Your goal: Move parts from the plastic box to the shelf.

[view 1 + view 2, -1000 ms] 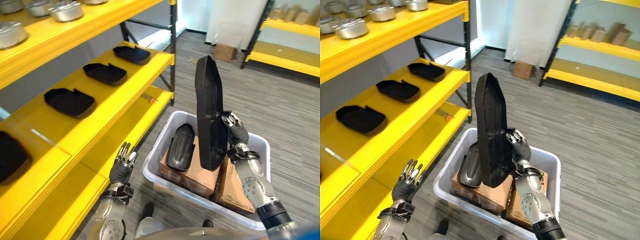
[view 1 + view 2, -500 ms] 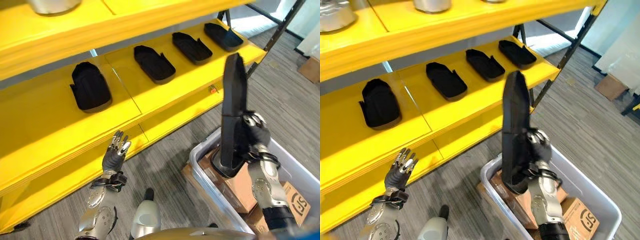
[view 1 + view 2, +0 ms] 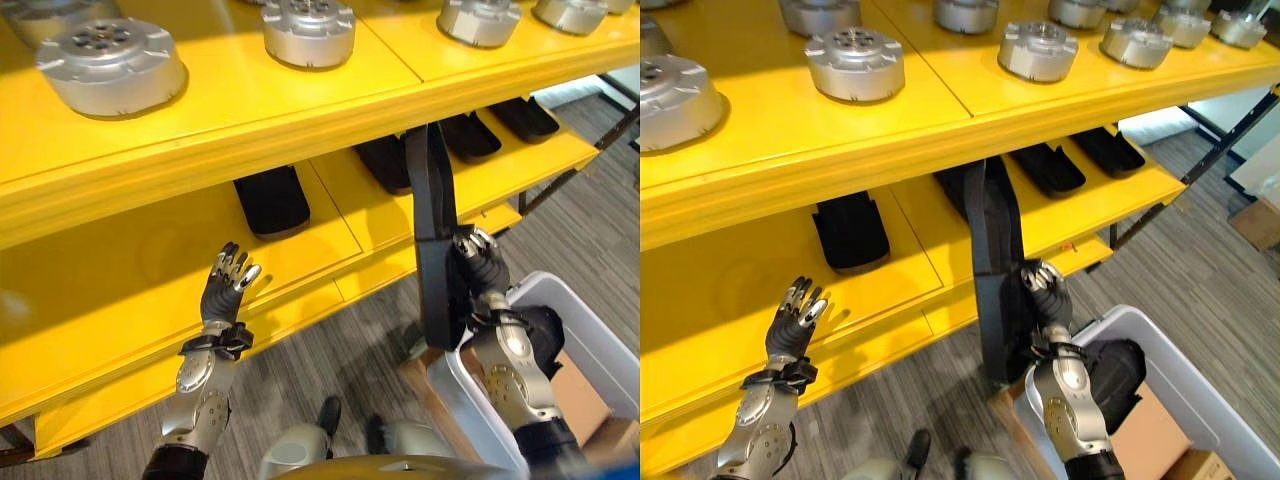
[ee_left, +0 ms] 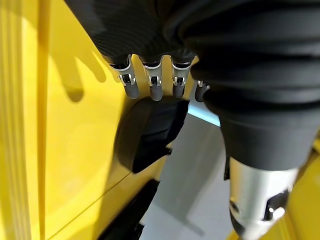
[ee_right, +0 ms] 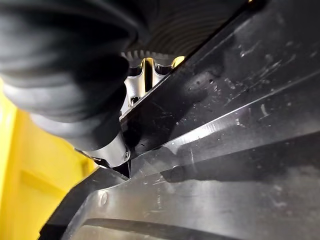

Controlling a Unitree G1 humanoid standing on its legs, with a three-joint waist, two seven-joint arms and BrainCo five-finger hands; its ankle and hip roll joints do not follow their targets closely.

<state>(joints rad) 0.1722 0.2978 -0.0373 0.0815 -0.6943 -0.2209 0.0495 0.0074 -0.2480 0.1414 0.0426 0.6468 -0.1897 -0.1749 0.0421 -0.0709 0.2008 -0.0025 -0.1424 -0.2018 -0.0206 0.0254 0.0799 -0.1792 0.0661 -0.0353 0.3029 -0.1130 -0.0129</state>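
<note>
The right hand is curled round a long black part and holds it upright, on edge, in front of the yellow shelf. The top end of the part reaches up to the front lip of the upper level; the lower end hangs just beside the rim of the plastic box, outside of it. In the right wrist view the scratched inner face of the part lies right against the hand, fingers pinching its edge.

The box stands on a brown cardboard box at the robot's right. Inside it there is 1 more black part lying on brown cardboard boxes.

The left hand is raised in front of the lower shelf level, fingers straight and spread, holding nothing. In the left wrist view its fingertips point toward a black part that lies on the yellow board, not touching it.

On the lower level, approx. 4 black parts lie in a row, e.g. the nearest one. On the upper level stand round silver metal parts, several in a row.
</note>
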